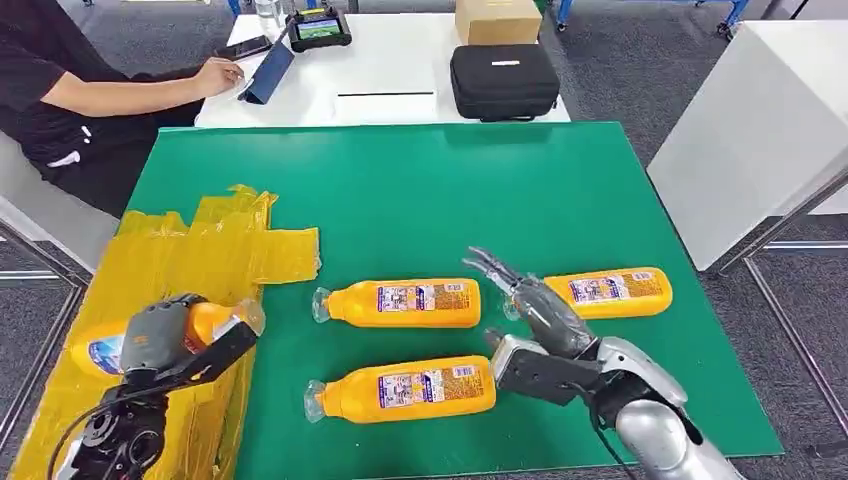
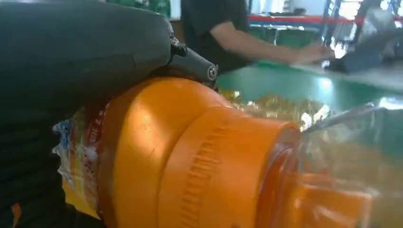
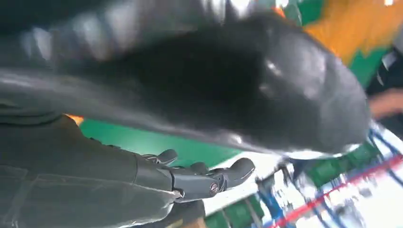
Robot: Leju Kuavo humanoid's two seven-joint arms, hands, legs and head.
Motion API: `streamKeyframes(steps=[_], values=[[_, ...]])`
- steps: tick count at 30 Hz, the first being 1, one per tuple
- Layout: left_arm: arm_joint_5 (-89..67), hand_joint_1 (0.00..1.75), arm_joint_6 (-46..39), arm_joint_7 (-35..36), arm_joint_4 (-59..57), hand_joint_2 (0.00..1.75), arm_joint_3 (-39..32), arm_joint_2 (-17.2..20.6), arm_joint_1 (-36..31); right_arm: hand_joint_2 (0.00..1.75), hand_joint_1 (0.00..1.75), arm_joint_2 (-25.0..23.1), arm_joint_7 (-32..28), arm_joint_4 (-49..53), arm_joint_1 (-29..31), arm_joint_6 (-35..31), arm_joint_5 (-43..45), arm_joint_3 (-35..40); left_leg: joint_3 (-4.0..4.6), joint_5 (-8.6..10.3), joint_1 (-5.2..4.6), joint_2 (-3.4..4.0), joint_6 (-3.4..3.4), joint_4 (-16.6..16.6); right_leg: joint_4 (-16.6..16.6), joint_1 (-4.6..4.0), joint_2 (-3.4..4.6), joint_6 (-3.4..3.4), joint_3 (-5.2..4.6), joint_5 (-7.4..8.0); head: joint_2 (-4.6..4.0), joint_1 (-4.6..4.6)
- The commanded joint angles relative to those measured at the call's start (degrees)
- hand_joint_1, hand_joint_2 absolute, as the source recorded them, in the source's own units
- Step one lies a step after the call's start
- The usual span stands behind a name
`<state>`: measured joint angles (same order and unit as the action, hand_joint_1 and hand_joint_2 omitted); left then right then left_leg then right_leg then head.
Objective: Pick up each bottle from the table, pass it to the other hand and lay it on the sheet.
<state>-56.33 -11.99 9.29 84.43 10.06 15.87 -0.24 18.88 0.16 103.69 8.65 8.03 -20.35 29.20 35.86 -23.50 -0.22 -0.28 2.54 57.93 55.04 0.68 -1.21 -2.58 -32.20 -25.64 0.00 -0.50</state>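
Surface: green surface (image 1: 400, 200) carried three orange bottles lying flat, with a crumpled yellow sheet (image 1: 210, 250) spread over its left edge
Left hand: left hand (image 1: 165, 340) was wrapped around the held bottle (image 1: 215, 322), right over the sheet; the left wrist view had the orange shoulder and neck of that bottle (image 2: 190, 156) jammed against the palm
Right hand: right hand (image 1: 525, 300) was holding nothing, fingers apart and reaching forward
Nearest target: far-right bottle (image 1: 605, 288) lay just beside the right hand's fingers, its neck end at the hand, long axis running across the surface left to right
Others: middle bottle (image 1: 400, 302) and near bottle (image 1: 405, 390) lay parallel, caps pointing left, both closer to the right arm than to the left
Call: the left hand looked set to lay its load down, and the right hand was better placed for the next pick
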Motion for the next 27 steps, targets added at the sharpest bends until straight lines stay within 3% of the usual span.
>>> streamKeyframes(steps=[1, 2, 6, 7, 16, 21, 24, 27], values=[[3.5, 1.5, 8.4, 0.5, -8.1, 1.75, 5.6, -0.1, -6.2, 1.75, 0.0, 2.6, 4.9, -3.4, -0.2, 6.0, -1.5, 8.2, -0.25, -0.01, 0.02, -0.1, -0.11, -0.1, -0.1, 0.0, -0.04, 0.09, 0.29, -0.05, 0.0, -0.04], [4.0, 0.0, 9.6, 0.3, -8.0, 1.75, 5.9, 0.1, -6.4, 1.75, 0.0, 2.9, 5.8, -4.3, 0.1, 7.2, -2.2, 9.1, -0.37, -0.04, 0.03, -0.1, -0.17, -0.1, -0.1, -0.01, -0.01, 0.13, 0.42, -0.09, 0.0, 0.0], [4.1, 0.0, 9.7, 0.3, -8.0, 1.75, 5.8, 0.2, -6.5, 1.75, 0.0, 2.8, 5.7, -4.6, -0.1, 7.1, -2.1, 9.3, -0.2, -0.02, 0.02, -0.02, -0.08, -0.1, -0.1, -0.01, 0.05, 0.06, 0.23, -0.01, 0.0, 0.0], [5.2, 0.0, 10.9, 0.3, -8.0, 0.0, 5.5, 0.1, -6.4, 1.75, 0.0, 2.8, 6.5, -4.8, 0.1, 7.6, -2.5, 9.6, -0.3, -0.04, 0.01, 0.02, -0.13, -0.1, -0.1, 0.0, 0.1, 0.1, 0.32, -0.03, 0.0, 0.0], [12.4, 0.0, 12.3, -6.8, -5.8, 0.0, 5.0, -0.6, -6.4, 1.75, 0.0, 3.3, 12.3, -7.8, 0.2, 11.1, -8.2, 14.7, -0.36, -0.07, 0.05, 0.03, -0.15, -0.1, -0.1, -0.04, 0.11, 0.12, 0.38, -0.05, 0.0, -0.02], [31.6, 0.0, 21.0, -15.7, -1.8, 0.0, 1.3, -0.9, -4.6, 1.75, 0.0, 3.2, 13.2, -9.5, 0.4, 10.8, -10.0, 14.1, -0.18, -0.03, 0.05, 0.06, -0.1, 0.0, -0.1, -0.04, 0.11, 0.08, 0.19, -0.01, 0.0, 0.0], [40.8, 0.0, 23.1, -18.7, 2.0, 0.0, -1.1, -1.2, -3.9, 1.75, 0.0, 2.3, 13.4, -11.3, 0.2, 10.7, -10.0, 11.8, -0.41, -0.12, 0.04, 0.12, -0.18, 0.0, -0.1, -0.02, 0.21, 0.14, 0.42, -0.09, 0.0, 0.02], [43.2, 0.0, 23.5, -18.5, 3.7, 0.0, -1.5, -1.2, -4.0, 1.75, 0.0, 1.9, 13.5, -12.2, 0.3, 10.7, -10.3, 11.2, -0.08, -0.01, 0.07, 0.08, -0.09, 0.0, -0.1, -0.06, 0.1, 0.07, 0.11, 0.01, 0.0, 0.0]])
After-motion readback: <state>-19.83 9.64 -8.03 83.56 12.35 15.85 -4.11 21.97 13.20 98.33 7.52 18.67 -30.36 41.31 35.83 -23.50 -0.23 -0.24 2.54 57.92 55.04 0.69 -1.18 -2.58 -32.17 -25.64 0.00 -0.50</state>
